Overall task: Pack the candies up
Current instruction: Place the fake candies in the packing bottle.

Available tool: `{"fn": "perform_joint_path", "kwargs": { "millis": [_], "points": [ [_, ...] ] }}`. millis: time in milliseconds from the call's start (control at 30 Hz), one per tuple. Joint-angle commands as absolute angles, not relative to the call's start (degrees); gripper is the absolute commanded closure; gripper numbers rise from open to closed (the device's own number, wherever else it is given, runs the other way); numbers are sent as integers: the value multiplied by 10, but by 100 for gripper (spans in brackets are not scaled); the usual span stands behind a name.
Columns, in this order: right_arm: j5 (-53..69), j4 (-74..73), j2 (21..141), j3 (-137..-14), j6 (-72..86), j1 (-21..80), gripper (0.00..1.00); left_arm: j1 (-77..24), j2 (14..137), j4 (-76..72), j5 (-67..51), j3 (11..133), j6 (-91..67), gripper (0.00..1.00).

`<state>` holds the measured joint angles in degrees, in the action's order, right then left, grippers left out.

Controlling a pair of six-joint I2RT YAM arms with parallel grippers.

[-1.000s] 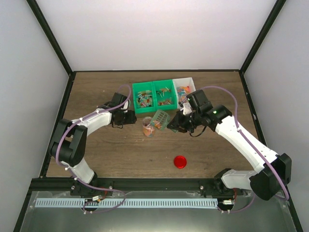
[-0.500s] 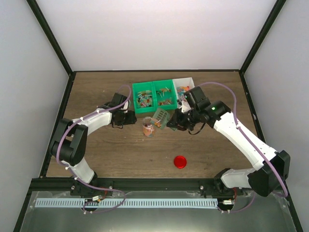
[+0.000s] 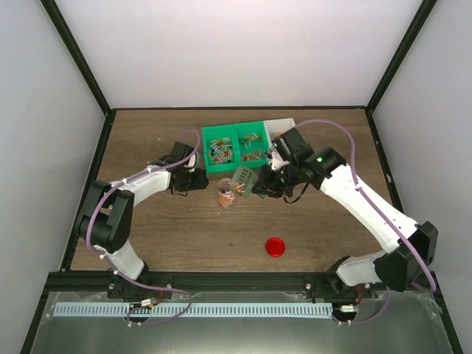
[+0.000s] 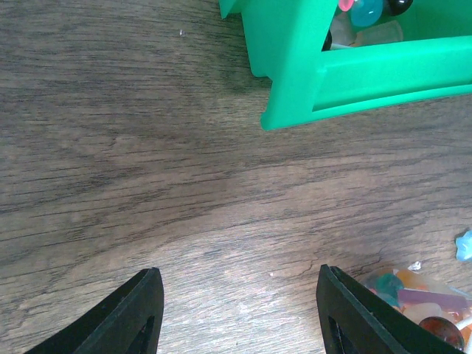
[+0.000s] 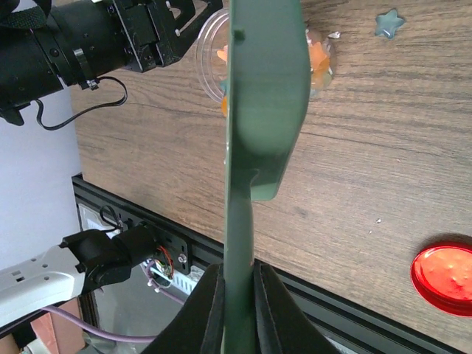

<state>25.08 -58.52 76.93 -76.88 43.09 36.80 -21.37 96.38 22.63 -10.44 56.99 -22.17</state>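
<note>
A small clear jar (image 3: 226,195) stands on the wooden table with candies (image 3: 228,198) inside, mostly orange. My right gripper (image 3: 264,184) is shut on the handle of a green slotted scoop, held tilted right over the jar's mouth. In the right wrist view the green scoop (image 5: 262,88) runs edge-on up from my right gripper (image 5: 238,276) and hides most of the jar (image 5: 209,48); orange candies (image 5: 318,55) show beside it. My left gripper (image 3: 198,181) stands open just left of the jar. In its own view the left gripper (image 4: 240,273) holds nothing, with the jar (image 4: 420,302) at lower right.
Two joined green bins (image 3: 236,147) and a white bin (image 3: 282,127) with more sweets stand behind the jar. A round red lid (image 3: 275,246) lies toward the front. A blue star-shaped sweet (image 5: 389,22) lies loose on the table near the jar.
My right arm has turned the tilted green scoop a little, still over the jar. The left arm and the jar have stayed put.
</note>
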Motion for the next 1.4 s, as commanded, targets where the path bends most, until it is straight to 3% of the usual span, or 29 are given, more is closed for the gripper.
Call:
{"fn": "perform_joint_path", "kwargs": {
  "millis": [0,1367],
  "points": [
    [224,-612,781,-810,423,385,99,-211,970,217,-108,580,-212,41],
    [86,-747,906,-1002,440,470,99,-203,975,215,-113,578,-206,41]
  ]
}}
